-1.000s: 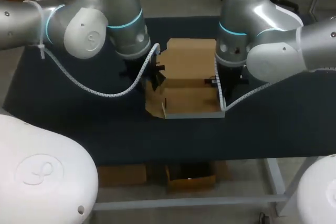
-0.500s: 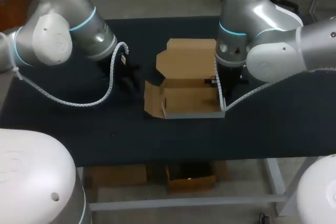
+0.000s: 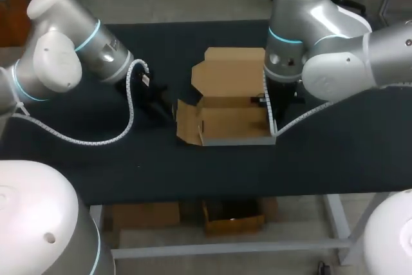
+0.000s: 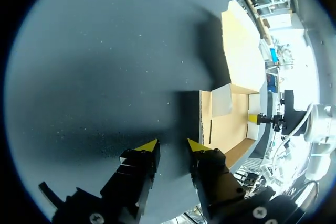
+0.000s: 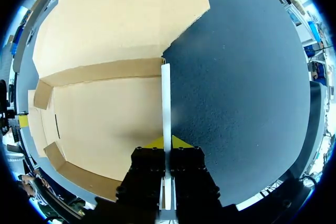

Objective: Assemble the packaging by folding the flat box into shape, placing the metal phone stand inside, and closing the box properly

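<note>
- Folding of the box (image 3: 232, 120) partly done: walls raised, lid (image 3: 228, 72) lying open behind, left side flap (image 3: 187, 123) splayed out on the table (image 3: 322, 152).
- Right gripper (image 5: 167, 142) pinched tight on the box's right wall (image 5: 166, 93).
- Left gripper (image 4: 172, 145) parted and empty, above the table near the splayed flap.
- No metal phone stand anywhere in view; loading and closing yet to do.

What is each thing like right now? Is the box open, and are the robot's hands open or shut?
box: open, walls standing, nothing showing inside.
lid: swung back, not closed.
left side flap: spread outward, not tucked in.
left gripper: open, empty, apart from the box.
right gripper: shut on the box, pinching its right wall.
</note>
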